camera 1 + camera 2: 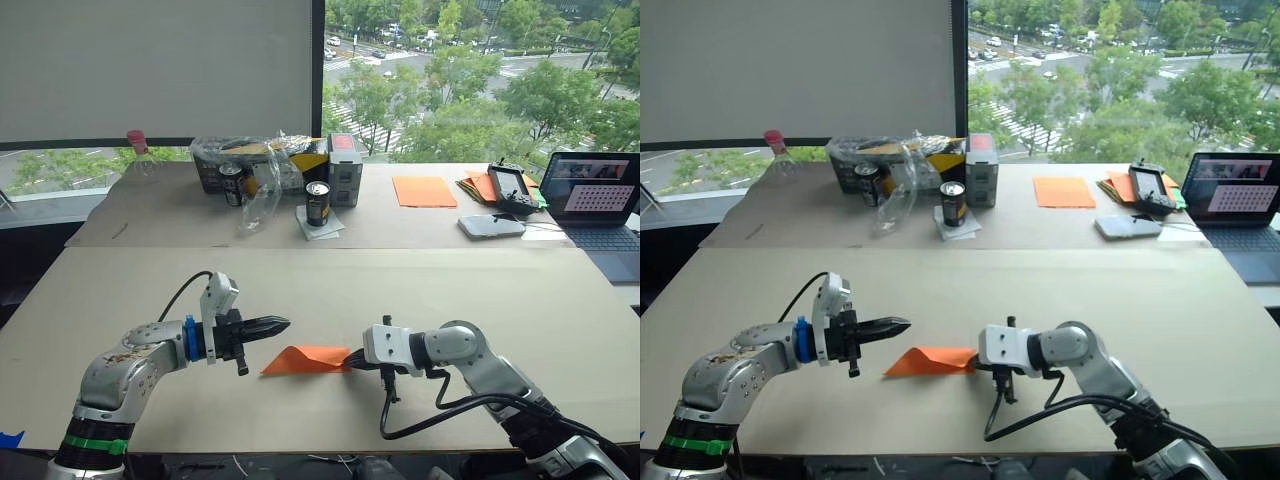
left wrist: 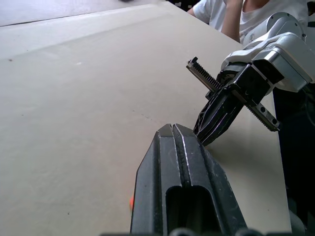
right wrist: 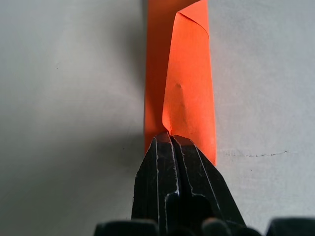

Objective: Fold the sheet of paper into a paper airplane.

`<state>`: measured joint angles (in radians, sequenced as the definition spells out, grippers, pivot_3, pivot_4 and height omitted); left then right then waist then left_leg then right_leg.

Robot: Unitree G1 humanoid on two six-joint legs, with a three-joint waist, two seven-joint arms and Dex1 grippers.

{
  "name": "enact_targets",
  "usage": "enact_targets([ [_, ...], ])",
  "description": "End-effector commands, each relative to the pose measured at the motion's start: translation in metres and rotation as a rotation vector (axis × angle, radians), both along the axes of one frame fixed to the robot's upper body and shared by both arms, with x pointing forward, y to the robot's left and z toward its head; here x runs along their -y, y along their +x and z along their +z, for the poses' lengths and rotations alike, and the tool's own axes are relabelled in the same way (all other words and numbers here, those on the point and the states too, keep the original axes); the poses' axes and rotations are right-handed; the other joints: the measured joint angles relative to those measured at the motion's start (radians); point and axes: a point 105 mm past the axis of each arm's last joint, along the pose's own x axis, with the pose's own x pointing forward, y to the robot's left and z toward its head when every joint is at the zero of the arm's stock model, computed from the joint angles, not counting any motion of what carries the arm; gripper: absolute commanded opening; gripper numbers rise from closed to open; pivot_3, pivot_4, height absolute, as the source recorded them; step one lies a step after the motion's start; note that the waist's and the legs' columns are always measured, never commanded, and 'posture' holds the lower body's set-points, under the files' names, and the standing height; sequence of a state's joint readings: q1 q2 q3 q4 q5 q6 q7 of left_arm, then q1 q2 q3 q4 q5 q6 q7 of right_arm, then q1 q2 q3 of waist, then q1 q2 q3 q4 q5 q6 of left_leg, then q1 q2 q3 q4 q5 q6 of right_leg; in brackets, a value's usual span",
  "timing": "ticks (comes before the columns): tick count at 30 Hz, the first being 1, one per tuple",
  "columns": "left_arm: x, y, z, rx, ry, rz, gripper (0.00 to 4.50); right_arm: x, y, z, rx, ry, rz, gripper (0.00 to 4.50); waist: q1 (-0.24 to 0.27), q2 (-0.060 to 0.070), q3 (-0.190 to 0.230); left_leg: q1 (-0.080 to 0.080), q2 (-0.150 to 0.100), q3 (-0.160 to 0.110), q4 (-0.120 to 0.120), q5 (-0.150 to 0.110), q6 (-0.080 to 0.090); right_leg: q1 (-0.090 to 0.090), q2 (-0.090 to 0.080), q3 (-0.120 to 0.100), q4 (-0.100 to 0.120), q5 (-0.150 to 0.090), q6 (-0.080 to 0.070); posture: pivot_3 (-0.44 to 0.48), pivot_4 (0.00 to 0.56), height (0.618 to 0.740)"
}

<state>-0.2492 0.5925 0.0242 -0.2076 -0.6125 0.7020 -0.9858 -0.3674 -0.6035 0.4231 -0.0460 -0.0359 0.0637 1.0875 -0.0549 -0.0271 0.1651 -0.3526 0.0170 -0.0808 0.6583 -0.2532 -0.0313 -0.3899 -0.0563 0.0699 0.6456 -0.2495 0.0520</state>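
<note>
The sheet of paper (image 1: 305, 360) lies on the near table as a narrow, pointed orange wedge with layered flaps, the shape of the paper airplane, tip pointing left. My right gripper (image 1: 350, 358) is shut on its right end; in the right wrist view one flap (image 3: 189, 93) curls up out of the closed gripper (image 3: 170, 137). My left gripper (image 1: 285, 324) is shut and empty, hovering just above and behind the wedge's left tip. The left wrist view looks past its closed fingers (image 2: 172, 147) to the right gripper (image 2: 209, 135) close ahead.
The back table holds two black cans (image 1: 318, 202), boxes and a plastic bag (image 1: 262, 165), a smooth orange sheet (image 1: 424, 190), a pile of papers (image 1: 478, 186), a controller (image 1: 512, 188) and a laptop (image 1: 600, 205). A person in white (image 2: 236, 14) is beyond the table.
</note>
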Motion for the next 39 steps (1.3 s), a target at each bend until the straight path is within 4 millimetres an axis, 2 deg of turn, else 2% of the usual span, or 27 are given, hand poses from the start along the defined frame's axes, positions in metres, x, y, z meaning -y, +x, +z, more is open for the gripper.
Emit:
enact_targets([
  [1, 0.011, 0.001, -0.005, 0.041, 0.073, -0.021, 0.0, 0.009, -0.013, -0.039, -0.121, -0.121, -0.029, 0.06, 0.0, 0.0, 0.0, 0.0, 0.0, 0.0, 0.0, 0.0, 0.0, 0.0, 0.0, 0.0, 0.0, 0.0, 0.0, 0.0, 0.15, 0.73],
  [3, 0.013, 0.003, -0.023, 0.048, 0.17, -0.009, 0.0, 0.01, -0.014, -0.038, -0.121, -0.122, -0.032, 0.06, 0.001, 0.0, 0.0, 0.0, 0.0, 0.0, 0.0, 0.0, 0.0, 0.0, 0.0, 0.0, 0.0, 0.0, 0.0, 0.0, 0.15, 0.73],
  [7, 0.017, 0.002, -0.033, 0.037, 0.185, -0.006, 0.0, 0.01, -0.013, -0.038, -0.12, -0.123, -0.039, 0.06, 0.0, 0.0, 0.0, 0.0, 0.0, 0.0, 0.0, 0.0, 0.0, 0.0, 0.0, 0.0, -0.001, 0.0, 0.0, 0.0, 0.15, 0.73],
  [11, 0.014, -0.001, -0.055, 0.064, 0.33, -0.039, 0.0, 0.011, -0.013, -0.036, -0.116, -0.125, -0.042, 0.06, 0.0, 0.0, 0.0, 0.0, 0.0, 0.0, -0.001, 0.0, 0.0, 0.0, 0.0, 0.0, -0.001, 0.0, 0.0, 0.0, 0.15, 0.73],
  [20, 0.017, -0.002, -0.067, 0.079, 0.373, -0.052, 0.0, 0.014, -0.012, -0.03, -0.112, -0.128, -0.047, 0.06, 0.007, 0.0, 0.0, 0.0, 0.0, 0.0, -0.001, 0.0, 0.0, 0.001, 0.0, 0.0, -0.002, -0.001, 0.0, 0.0, 0.15, 0.73],
  [25, 0.016, -0.002, -0.072, 0.073, 0.377, -0.051, 0.0, 0.008, -0.009, -0.007, -0.121, -0.039, -0.073, 0.06, 0.012, 0.0, 0.0, 0.0, -0.001, 0.0, -0.001, 0.0, 0.0, 0.001, -0.001, 0.0, -0.003, -0.001, 0.0, 0.0, 0.15, 0.73],
  [28, 0.016, -0.001, -0.072, 0.071, 0.374, -0.049, 0.0, 0.01, -0.014, 0.008, -0.14, -0.017, -0.057, 0.88, 0.013, 0.0, 0.0, -0.001, -0.001, 0.0, -0.001, 0.0, 0.0, 0.0, -0.001, 0.0, -0.004, -0.001, 0.0, 0.0, 0.15, 0.73],
  [31, 0.016, 0.0, -0.072, 0.07, 0.371, -0.048, 0.0, 0.012, -0.013, 0.025, -0.198, 0.043, -0.098, 1.98, 0.014, 0.0, 0.0, -0.002, -0.002, 0.0, -0.001, 0.0, 0.0, 0.0, -0.002, 0.0, -0.004, -0.001, 0.001, 0.0, 0.15, 0.73],
  [34, 0.017, 0.0, -0.072, 0.067, 0.365, -0.048, 0.0, 0.011, 0.003, 0.061, -0.219, 0.174, -0.183, 2.97, 0.014, 0.001, 0.001, -0.003, -0.002, 0.0, -0.001, 0.0, 0.0, 0.0, -0.002, 0.0, -0.004, -0.001, 0.001, 0.0, 0.15, 0.73],
  [36, 0.018, 0.0, -0.072, 0.065, 0.361, -0.051, 0.0, 0.004, 0.005, 0.071, -0.262, 0.254, -0.204, 2.97, 0.013, 0.002, 0.001, -0.003, -0.002, 0.0, -0.001, 0.0, 0.0, 0.0, -0.002, 0.0, -0.004, -0.001, 0.001, 0.0, 0.15, 0.73],
  [37, 0.019, 0.0, -0.072, 0.064, 0.359, -0.053, 0.0, 0.0, 0.006, 0.074, -0.278, 0.283, -0.21, 2.63, 0.013, 0.002, 0.001, -0.002, -0.002, 0.0, -0.001, 0.0, 0.0, 0.0, -0.002, 0.0, -0.004, -0.001, 0.001, 0.0, 0.15, 0.73],
  [39, 0.02, 0.001, -0.071, 0.062, 0.351, -0.054, 0.0, -0.007, 0.005, 0.066, -0.282, 0.261, -0.205, 1.94, 0.016, 0.002, 0.001, -0.003, -0.002, -0.001, -0.001, 0.0, 0.0, 0.0, -0.002, -0.001, -0.004, -0.001, 0.001, 0.0, 0.15, 0.73],
])
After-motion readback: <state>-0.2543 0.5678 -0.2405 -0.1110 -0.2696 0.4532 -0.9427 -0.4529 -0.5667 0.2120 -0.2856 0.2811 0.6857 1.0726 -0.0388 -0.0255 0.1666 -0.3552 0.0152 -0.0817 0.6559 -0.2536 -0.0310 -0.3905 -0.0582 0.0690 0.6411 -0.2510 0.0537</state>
